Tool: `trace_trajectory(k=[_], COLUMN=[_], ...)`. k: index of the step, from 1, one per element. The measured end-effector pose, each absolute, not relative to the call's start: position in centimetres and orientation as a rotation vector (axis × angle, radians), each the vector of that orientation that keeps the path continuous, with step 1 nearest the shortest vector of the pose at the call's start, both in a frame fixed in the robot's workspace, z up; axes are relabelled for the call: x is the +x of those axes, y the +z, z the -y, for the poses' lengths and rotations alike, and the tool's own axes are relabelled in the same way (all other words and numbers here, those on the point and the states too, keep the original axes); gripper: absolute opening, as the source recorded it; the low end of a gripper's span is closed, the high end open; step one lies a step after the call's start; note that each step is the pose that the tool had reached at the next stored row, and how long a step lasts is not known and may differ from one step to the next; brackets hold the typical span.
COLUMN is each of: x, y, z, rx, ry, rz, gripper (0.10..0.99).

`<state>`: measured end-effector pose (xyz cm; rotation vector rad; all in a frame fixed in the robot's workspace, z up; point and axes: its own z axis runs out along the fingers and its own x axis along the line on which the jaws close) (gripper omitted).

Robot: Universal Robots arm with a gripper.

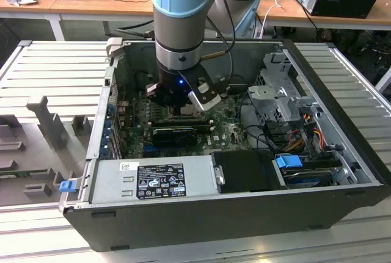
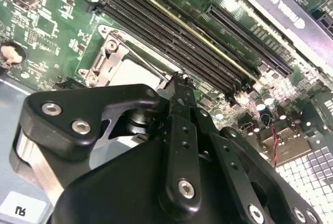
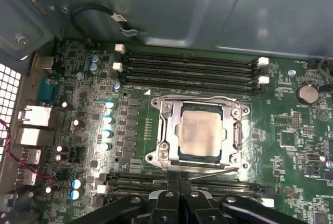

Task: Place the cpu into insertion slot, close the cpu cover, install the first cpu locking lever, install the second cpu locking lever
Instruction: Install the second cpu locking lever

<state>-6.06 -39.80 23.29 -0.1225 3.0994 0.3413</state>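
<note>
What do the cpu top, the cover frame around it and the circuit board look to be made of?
The square silver-grey cpu: looks like matte metal, with a dull, even sheen. The silver frame-shaped cpu cover: seemingly stamped bare steel, brighter, with bent edges and screws. The green circuit board: likely laminate under glossy green coating, with fine traces.

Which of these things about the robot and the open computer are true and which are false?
1. The pale silver-grey square cpu sits inside the insertion slot. True.
2. The silver metal cpu cover lies closed around the chip. True.
3. The black gripper hovers outside the grey computer case. False: it reaches down inside, right by the socket.
4. The long black memory slots are full of cards. False: they are empty.
</note>
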Motion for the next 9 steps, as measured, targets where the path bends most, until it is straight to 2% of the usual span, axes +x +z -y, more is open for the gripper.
trace_trajectory(k=[7, 9], x=[-6.8, -7.2], y=[21.2, 21.0], z=[39.8, 39.9], rx=[-0.122, -0.122], ry=[0.342, 0.375], rz=[-3.100, -3.096], gripper=[0.106, 0.106])
